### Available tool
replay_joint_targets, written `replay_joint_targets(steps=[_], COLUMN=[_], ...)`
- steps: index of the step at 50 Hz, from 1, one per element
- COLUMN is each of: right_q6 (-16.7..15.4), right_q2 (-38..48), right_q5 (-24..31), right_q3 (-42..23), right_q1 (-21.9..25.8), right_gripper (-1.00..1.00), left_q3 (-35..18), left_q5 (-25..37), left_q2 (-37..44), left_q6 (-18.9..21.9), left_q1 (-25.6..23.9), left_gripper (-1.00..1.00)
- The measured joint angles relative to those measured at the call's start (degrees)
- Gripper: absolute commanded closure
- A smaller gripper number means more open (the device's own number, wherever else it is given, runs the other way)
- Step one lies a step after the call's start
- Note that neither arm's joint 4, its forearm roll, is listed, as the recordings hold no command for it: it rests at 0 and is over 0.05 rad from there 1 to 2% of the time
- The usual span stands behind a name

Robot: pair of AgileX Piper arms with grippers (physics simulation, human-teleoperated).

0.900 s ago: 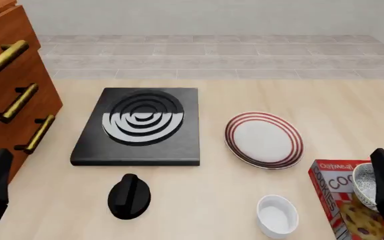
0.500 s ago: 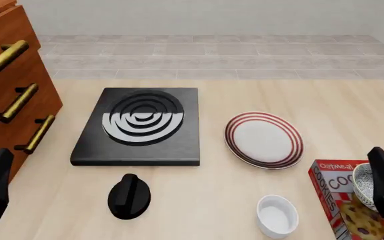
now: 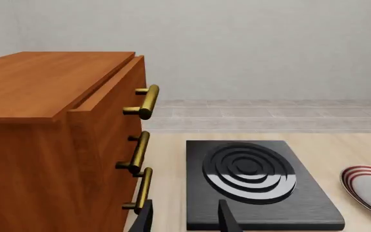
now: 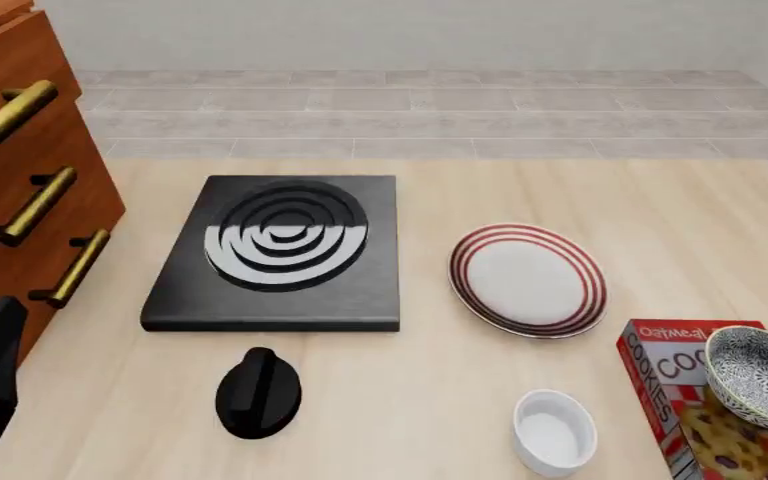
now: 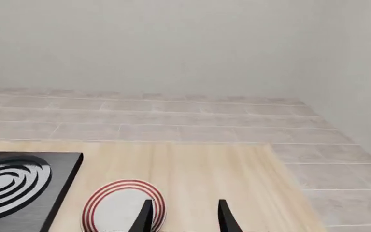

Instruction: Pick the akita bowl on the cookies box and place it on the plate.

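Right gripper: two dark fingertips parted, nothing between them, raised and aimed out over the plate; absent from the front view. Looks like a high ready pose, giving the wrist camera an open view before any descent. Left gripper: likewise spread and empty, parked close by the drawer chest, well apart from the plate, probably idle for this task. Bowl: ungrasped, resting on the box, near the plate's right and toward the camera. Plain white dish just beside the box. Stove left of the plate, black knob in front of it. Lift not yet begun.
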Motion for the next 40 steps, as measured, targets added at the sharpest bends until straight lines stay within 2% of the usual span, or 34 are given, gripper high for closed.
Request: replay_joint_targets(steps=[7, 16, 28, 40], right_q6=[-0.1, -1.7, -3.7, -5.2], right_q2=[3.3, 5.9, 8.0, 8.7], right_q5=[9.9, 20.6, 30.2, 35.2], right_q3=[-10.1, -18.2, -23.2, -24.0], right_q1=[-2.5, -7.4, -12.6, -16.3], right_gripper=[-1.0, -1.0, -1.0, -1.0], left_q3=[0.0, 0.0, 0.0, 0.0], left_q5=[0.0, 0.0, 0.0, 0.0], left_q2=[0.0, 0.0, 0.0, 0.0], left_q6=[0.0, 0.0, 0.0, 0.0], left_q1=[0.0, 0.0, 0.0, 0.0], left_gripper=[-1.0, -1.0, -1.0, -1.0])
